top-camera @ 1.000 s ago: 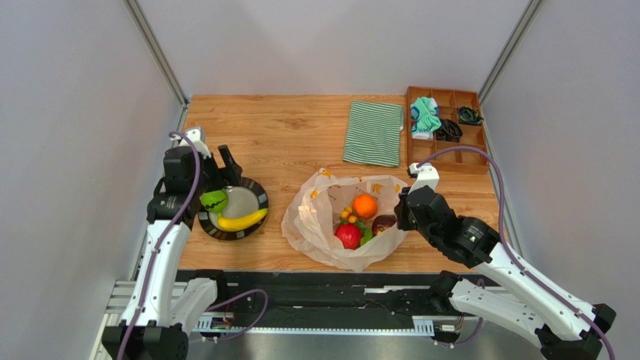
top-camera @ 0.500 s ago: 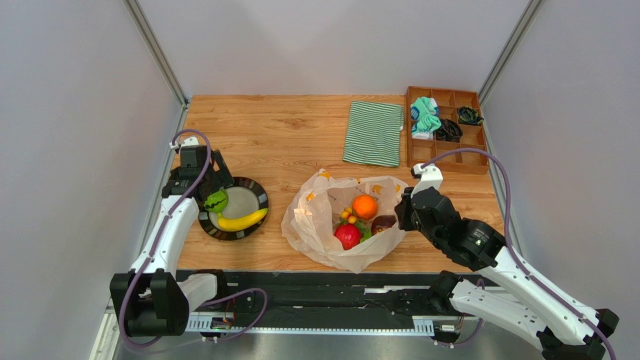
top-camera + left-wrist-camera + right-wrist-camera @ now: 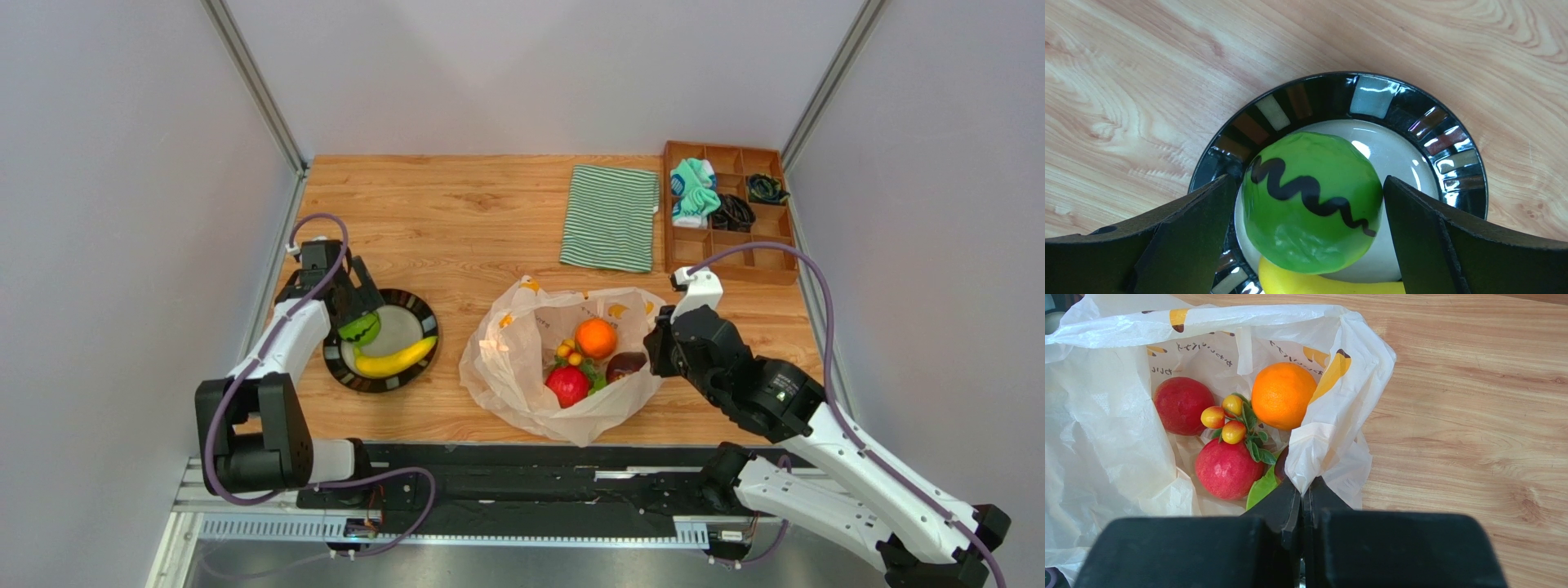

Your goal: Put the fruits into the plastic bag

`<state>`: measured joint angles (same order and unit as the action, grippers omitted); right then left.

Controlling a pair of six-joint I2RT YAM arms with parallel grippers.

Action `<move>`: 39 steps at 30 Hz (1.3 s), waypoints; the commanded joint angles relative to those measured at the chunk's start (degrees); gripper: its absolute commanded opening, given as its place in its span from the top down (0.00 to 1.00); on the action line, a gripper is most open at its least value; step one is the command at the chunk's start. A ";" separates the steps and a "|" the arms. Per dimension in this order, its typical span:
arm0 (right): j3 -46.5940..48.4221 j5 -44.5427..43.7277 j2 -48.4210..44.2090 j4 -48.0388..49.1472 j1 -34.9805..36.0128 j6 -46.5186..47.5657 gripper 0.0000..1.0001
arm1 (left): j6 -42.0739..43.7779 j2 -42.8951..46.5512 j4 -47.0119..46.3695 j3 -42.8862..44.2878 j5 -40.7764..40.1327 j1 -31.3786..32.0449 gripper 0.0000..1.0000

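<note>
Wooden tabletop [image 3: 466, 221] carries a black plate [image 3: 429, 325] near its left edge and the bag [image 3: 503, 361] at the middle of its near edge. On the plate lie a green fruit [image 3: 1312, 202] and a banana [image 3: 395, 359]. The left gripper [image 3: 1309, 190] has its jaws spread wide, one on each side of the green fruit. The right gripper [image 3: 1301, 499] has its jaws pressed together on the bag's right rim. An orange [image 3: 1283, 395] and two red fruits [image 3: 1227, 468] lie inside the bag.
</note>
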<state>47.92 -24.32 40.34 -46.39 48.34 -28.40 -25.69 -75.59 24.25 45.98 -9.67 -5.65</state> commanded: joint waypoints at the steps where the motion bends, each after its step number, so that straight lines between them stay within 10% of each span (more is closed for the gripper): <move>1: 0.59 -0.12 -0.35 2.09 0.18 0.46 0.98 | -0.94 0.01 -2.63 -0.53 1.15 -0.50 0.01; 14: 0.42 -0.38 0.35 2.09 0.18 0.63 0.98 | 0.12 -0.17 -3.51 -1.15 3.34 -0.50 0.36; 39: 0.60 -0.65 0.36 2.88 0.18 0.10 0.98 | -3.57 35.94 -0.27 -3.53 14.69 4.40 0.51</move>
<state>47.92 -24.36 40.88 -46.37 48.34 -28.42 -27.18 -45.63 22.02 40.86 2.48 -4.82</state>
